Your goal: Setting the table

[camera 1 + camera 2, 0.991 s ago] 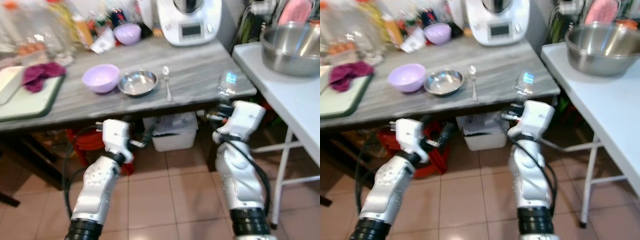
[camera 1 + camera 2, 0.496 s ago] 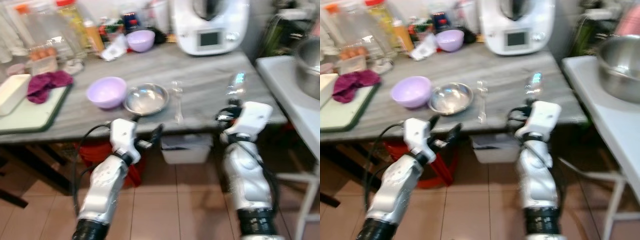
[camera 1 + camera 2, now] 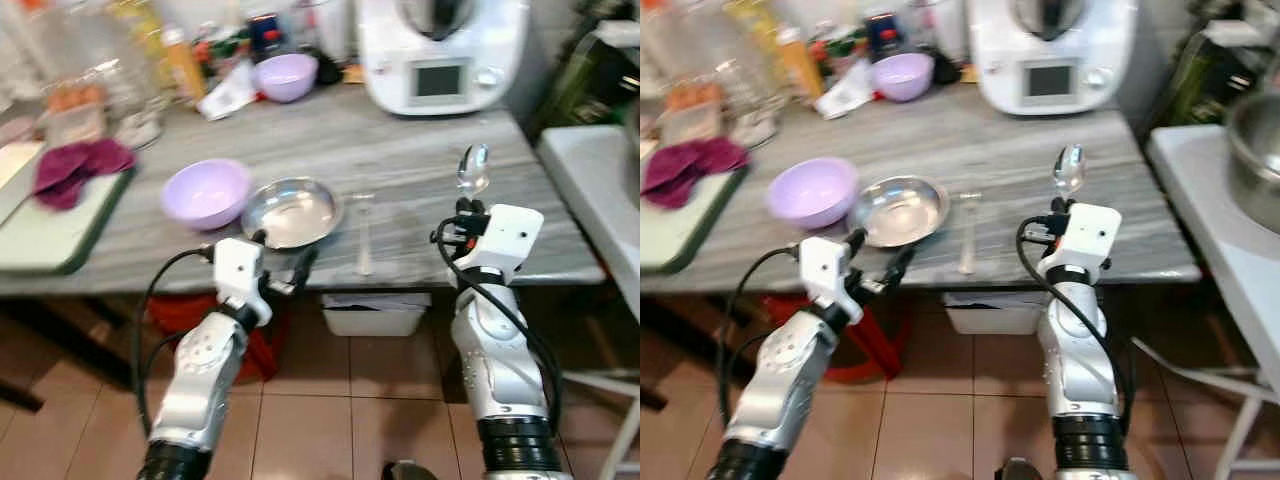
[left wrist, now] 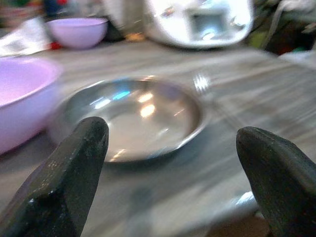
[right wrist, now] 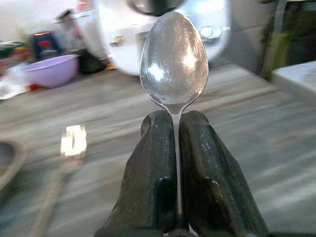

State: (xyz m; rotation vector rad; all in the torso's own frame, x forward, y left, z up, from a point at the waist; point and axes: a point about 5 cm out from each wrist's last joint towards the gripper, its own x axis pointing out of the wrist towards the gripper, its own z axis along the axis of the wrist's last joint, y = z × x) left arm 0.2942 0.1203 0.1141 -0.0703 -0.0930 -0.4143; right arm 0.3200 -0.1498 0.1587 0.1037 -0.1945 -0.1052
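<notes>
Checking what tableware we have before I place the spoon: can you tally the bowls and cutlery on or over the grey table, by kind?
Purple bowls: 2, one near the front edge, one at the back
Steel bowls: 1
Forks: 1, lying right of the steel bowl
Spoons: 1, held upright in the right pincer
Total: 5

Grey table (image 3: 420, 150) carries lilac bowl (image 3: 206, 192), steel dish (image 3: 292, 212), fork (image 3: 365, 232).
</notes>
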